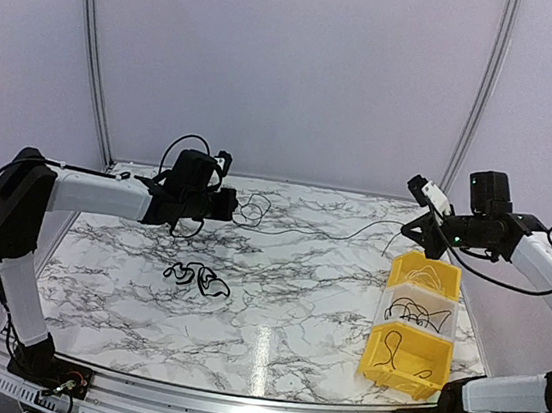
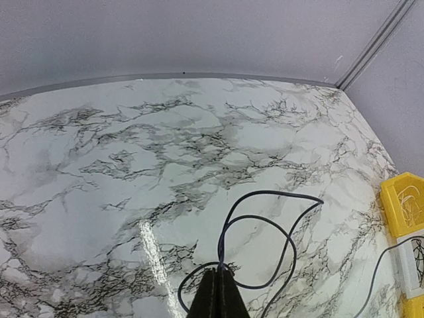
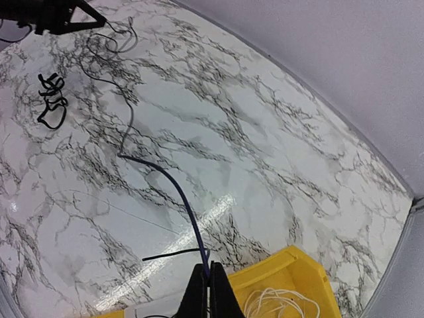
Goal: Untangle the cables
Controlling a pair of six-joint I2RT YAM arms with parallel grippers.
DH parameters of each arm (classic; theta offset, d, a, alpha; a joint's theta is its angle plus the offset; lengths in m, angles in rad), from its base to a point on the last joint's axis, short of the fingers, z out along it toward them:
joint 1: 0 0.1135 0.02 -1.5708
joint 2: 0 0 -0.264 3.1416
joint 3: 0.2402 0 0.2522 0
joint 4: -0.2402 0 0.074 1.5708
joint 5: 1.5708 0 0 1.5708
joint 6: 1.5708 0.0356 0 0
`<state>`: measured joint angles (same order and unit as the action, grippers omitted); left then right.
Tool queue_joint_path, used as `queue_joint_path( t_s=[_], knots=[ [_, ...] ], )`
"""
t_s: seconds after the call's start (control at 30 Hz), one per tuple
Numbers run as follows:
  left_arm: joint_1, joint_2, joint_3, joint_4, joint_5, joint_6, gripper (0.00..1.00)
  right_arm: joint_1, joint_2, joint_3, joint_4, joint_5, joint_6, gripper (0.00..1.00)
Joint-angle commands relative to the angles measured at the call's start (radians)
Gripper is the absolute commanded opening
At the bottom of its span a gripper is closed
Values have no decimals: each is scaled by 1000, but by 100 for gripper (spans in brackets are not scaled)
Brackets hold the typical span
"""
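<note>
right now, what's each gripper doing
left gripper: closed on the dark cable
right gripper: closed on the same cable, other end

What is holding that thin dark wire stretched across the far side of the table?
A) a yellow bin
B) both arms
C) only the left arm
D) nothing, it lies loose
B: the left gripper and right gripper are each shut on the cable, which runs between them.
</note>
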<state>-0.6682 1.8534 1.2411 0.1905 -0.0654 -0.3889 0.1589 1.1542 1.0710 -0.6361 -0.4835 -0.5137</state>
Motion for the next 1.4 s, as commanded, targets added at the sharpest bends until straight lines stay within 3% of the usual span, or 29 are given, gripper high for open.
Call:
queue_joint_path(
  t_s=[0.0, 0.2, 0.57, 0.77, 0.9, 1.0, 1.2, 1.37],
  knots=[
    [20, -116, -65, 18, -76, -9, 0, -105, 43, -22, 30, 58, 2, 0],
    [63, -268, -150, 9, -94, -10, 0, -212, 97, -24, 59, 77, 33, 0],
    [114, -455, -261, -15, -134, -7, 0, -252, 157, -11, 98, 124, 83, 0],
    [119, -406, -310, 65, 10, -85, 0, -228, 144, -12, 14, -132, -27, 0],
    [116, -343, -386, 258, 91, -221, 0, -102, 68, -54, -35, -117, -118, 0],
    [110, -286, -413, 344, 117, -285, 0, -76, 3, -61, -46, -110, -127, 0],
    [85, -150, -359, 361, 208, -273, 19, -76, -42, 43, -101, -139, -87, 0],
    [67, -105, -345, 361, 241, -232, 34, -76, 17, 73, -93, -195, -4, 0]
  ],
)
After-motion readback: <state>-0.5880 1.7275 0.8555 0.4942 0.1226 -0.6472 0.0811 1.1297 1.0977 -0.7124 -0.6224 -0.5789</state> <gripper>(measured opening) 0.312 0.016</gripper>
